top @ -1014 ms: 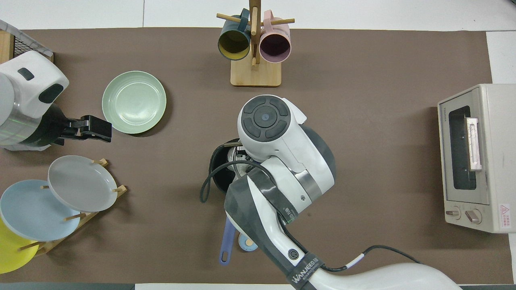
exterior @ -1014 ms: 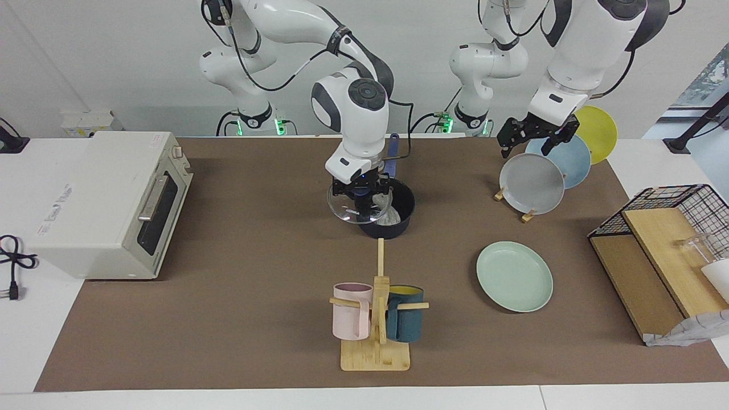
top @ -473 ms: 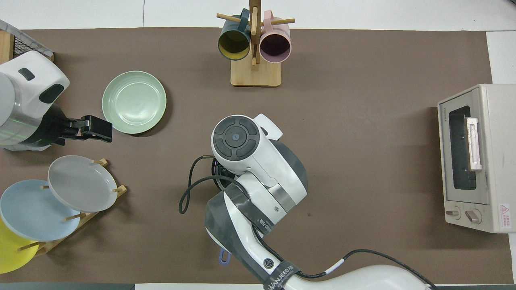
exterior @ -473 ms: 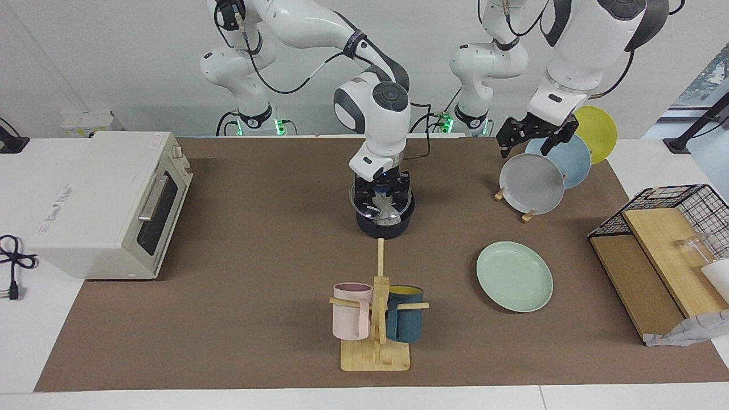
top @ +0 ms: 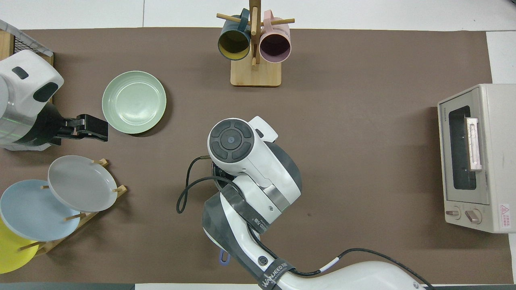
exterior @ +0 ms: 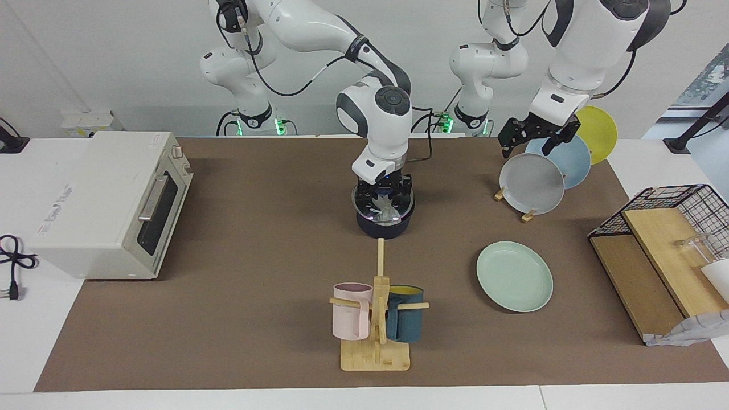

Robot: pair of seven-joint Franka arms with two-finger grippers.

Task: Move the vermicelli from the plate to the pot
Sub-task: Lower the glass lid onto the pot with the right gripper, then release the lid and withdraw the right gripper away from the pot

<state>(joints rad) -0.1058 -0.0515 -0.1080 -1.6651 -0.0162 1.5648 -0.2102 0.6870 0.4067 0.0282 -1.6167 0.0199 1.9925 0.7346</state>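
Note:
The dark navy pot stands mid-table, near the robots. Whitish vermicelli shows inside it through a clear glass lid that sits on the pot's rim. My right gripper is straight above the pot, shut on the lid's middle. In the overhead view the right arm hides the pot except its blue handle tip. The mint-green plate lies bare toward the left arm's end. My left gripper waits open above the plate rack.
A wooden rack holds grey, light blue and yellow plates. A mug tree with a pink and a teal mug stands farther from the robots than the pot. A toaster oven is at the right arm's end, a wire basket at the left arm's.
My right gripper carried the glass lid sideways toward the left arm's end and set it down over the pot. The left gripper barely moved.

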